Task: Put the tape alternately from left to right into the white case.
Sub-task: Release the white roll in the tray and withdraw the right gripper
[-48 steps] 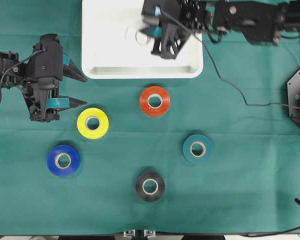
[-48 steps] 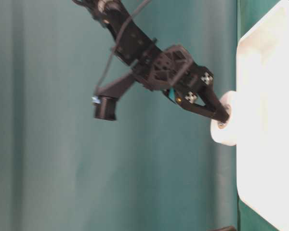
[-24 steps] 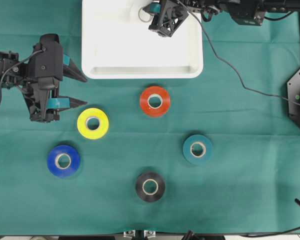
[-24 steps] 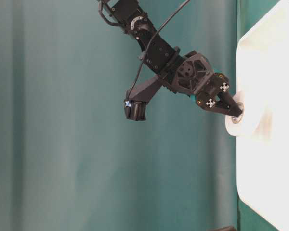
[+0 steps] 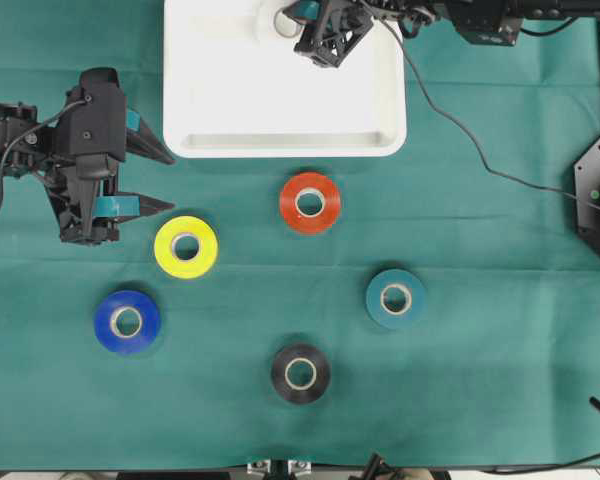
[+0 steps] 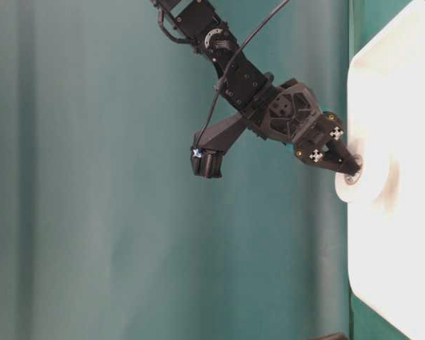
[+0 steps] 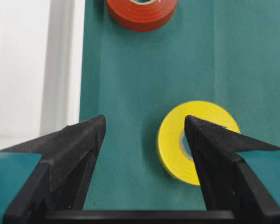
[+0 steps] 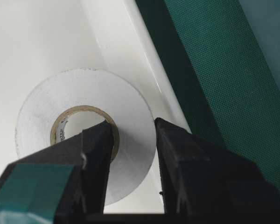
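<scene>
Up at twelve o'clock on the table, the right gripper [image 5: 302,22] is pinched on the wall of the white tape roll [image 8: 84,130], one finger through the core and one outside, holding it over the far edge of the white case [image 5: 230,100], which I judge holds nothing else. The left gripper [image 7: 142,140] waits spread wide and empty at nine o'clock. The yellow roll [image 5: 186,246] lies just at its four o'clock, nearer than the red [image 5: 310,202], blue [image 5: 127,321], teal [image 5: 395,298] or black roll [image 5: 300,373].
</scene>
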